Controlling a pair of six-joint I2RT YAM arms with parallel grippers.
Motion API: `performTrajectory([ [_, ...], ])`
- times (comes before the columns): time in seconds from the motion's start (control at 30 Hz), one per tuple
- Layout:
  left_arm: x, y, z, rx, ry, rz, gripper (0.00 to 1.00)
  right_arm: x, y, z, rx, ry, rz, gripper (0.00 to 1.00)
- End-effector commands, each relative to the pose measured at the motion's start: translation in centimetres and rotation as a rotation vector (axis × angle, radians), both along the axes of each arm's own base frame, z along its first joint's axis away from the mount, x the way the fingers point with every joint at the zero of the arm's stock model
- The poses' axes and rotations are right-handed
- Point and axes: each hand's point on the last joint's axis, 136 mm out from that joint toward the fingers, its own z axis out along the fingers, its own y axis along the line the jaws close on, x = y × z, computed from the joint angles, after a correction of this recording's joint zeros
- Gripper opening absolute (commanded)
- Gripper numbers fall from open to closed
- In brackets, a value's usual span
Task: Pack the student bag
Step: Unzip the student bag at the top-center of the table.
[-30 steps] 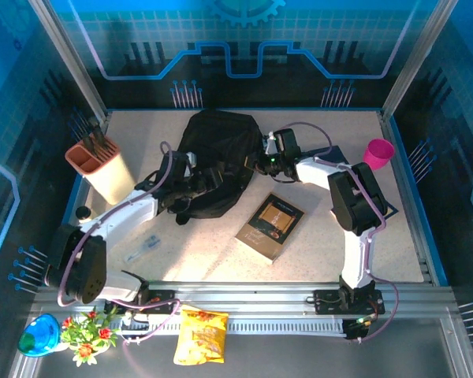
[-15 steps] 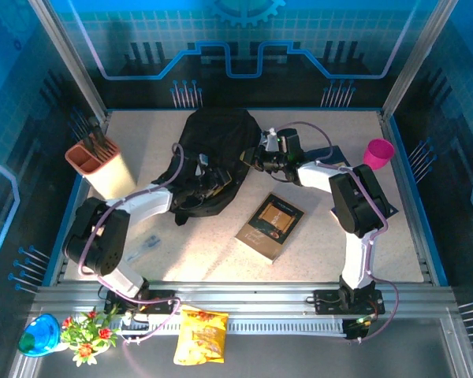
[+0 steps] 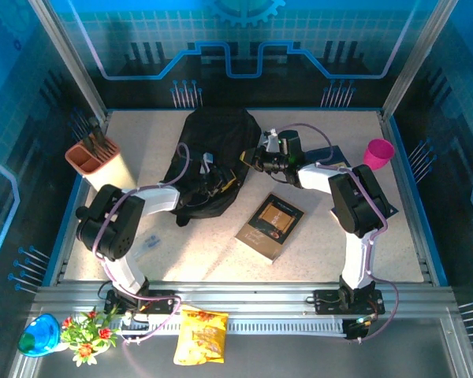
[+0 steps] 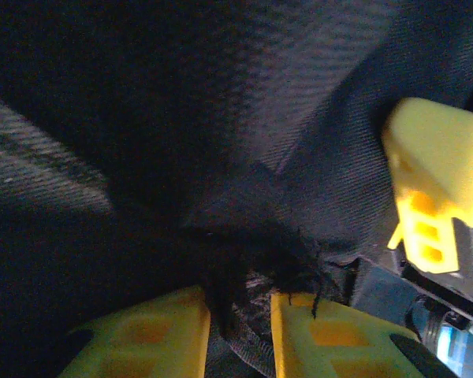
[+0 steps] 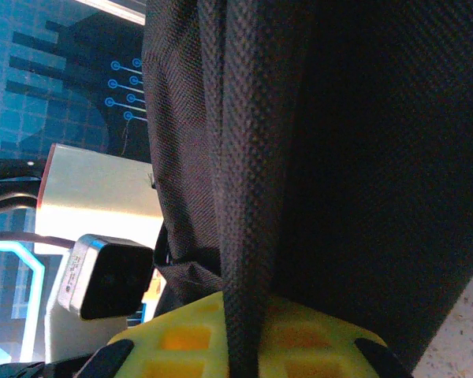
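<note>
Speckled beige tabletop [image 3: 339, 252], brightly lit, edged in blue and boxed in by blue wall panels [image 3: 236, 47] printed with circuit lines and a gear motif, with silver metal posts [image 3: 67, 59] slanting up at the rear corners. Toward the rear middle, lying on the tabletop: large black soft fabric backpack [image 3: 217, 150], rounded top toward the back wall, straps trailing to the near side. Left gripper [image 4: 240, 319] pressed into the backpack's near side, jaws nearly together on a frayed fold of its black fabric. Right gripper [image 5: 240, 335] at the backpack's right edge, jaws clamped on a woven black strap running up between them. Near the backpack's right front, flat on the tabletop and apart from it: brown rectangular book [image 3: 270, 227]. At the left edge, tilted: tan pen holder with reddish rim [image 3: 102, 169]. Near the right rear corner: pink plastic cup [image 3: 378, 152]. By the grey metal rail [image 3: 284, 303] in front: yellow snack packet [image 3: 200, 335]; further left, blue bowl [image 3: 38, 334] and small bunch of artificial flowers [image 3: 87, 331].
</note>
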Motion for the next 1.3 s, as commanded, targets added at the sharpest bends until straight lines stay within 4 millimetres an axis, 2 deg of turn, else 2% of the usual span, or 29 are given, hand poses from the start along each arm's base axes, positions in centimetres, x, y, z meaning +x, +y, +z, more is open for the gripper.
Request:
performTrajectory([
  [0.0,1.1,-1.2,2.6,-0.063,-0.075,-0.024,0.25,-0.4,0.6,3.6,0.064,-0.097,0.052,0.12],
  [0.13,0.7,-1.0,2.8,-0.059,-0.089,-0.025,0.21,-0.4,0.4,3.2,0.048,-0.097,0.047,0.12],
  [0.4,0.5,-0.5,3.3,-0.02,-0.128,-0.022,0.19,-0.2,0.1,3.1,0.037,-0.097,0.036,0.11],
  [0.9,0.4,-0.2,3.2,-0.009,-0.151,-0.021,0.1,0.0,-0.4,2.6,0.027,-0.089,0.019,0.11],
  [1.13,-0.9,0.9,3.7,0.053,-0.197,-0.023,0.13,0.5,-1.7,1.5,-0.004,-0.063,-0.026,0.11],
  [1.27,-1.9,1.4,3.9,0.077,-0.238,-0.036,0.14,0.5,-1.8,1.2,-0.012,-0.056,-0.025,0.11],
])
